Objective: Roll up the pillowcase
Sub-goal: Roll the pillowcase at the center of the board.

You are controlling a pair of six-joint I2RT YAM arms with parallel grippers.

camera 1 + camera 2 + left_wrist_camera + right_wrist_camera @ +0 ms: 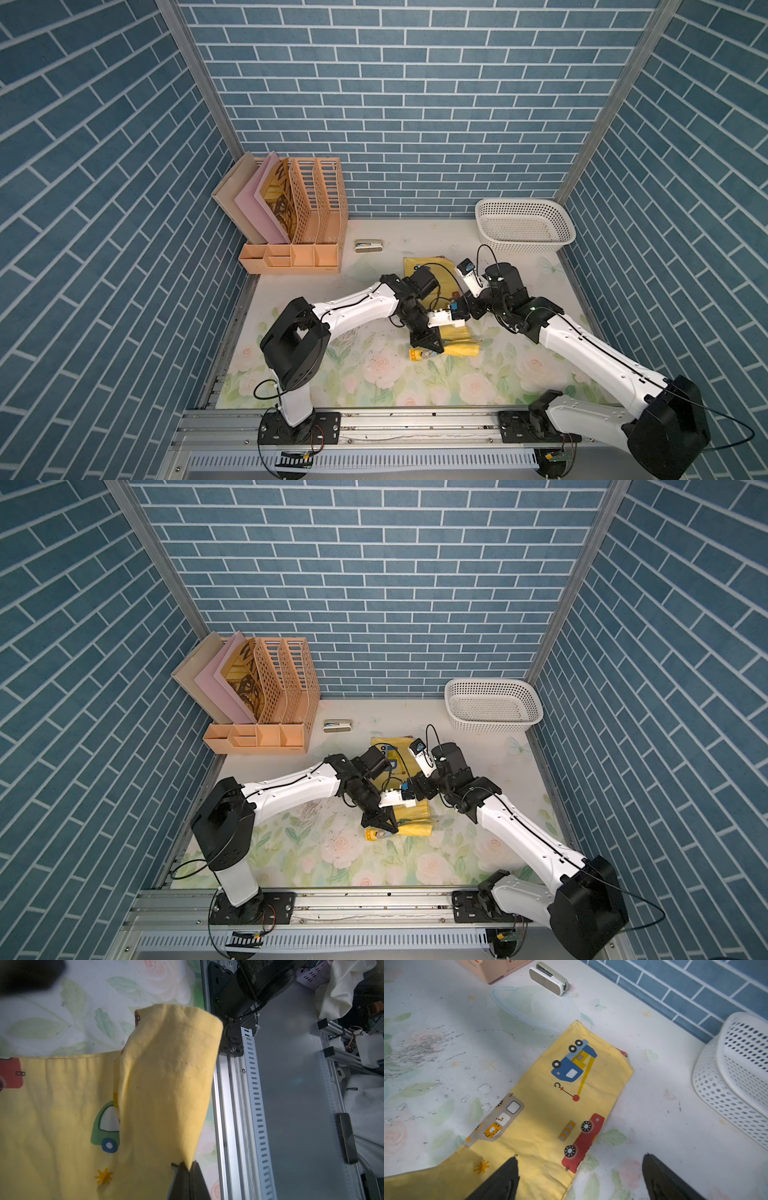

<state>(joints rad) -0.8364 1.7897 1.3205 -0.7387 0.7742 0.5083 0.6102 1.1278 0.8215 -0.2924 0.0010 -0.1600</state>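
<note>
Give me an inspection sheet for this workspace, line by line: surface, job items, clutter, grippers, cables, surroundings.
Surface: floral table covering, scuffed in patches.
Job's things: pillowcase, far end lying flat, near end lifted in a fold.
Clutter: stapler, white basket with nothing seen inside, peach file organiser holding folders; all at the back, apart from the cloth.
Grippers: left gripper shut on the pillowcase's fold; right gripper open above the cloth's edge.
Cables: black cable arches over the right wrist; no snag seen.
Surroundings: blue brick-pattern walls; aluminium rail in front.
</note>
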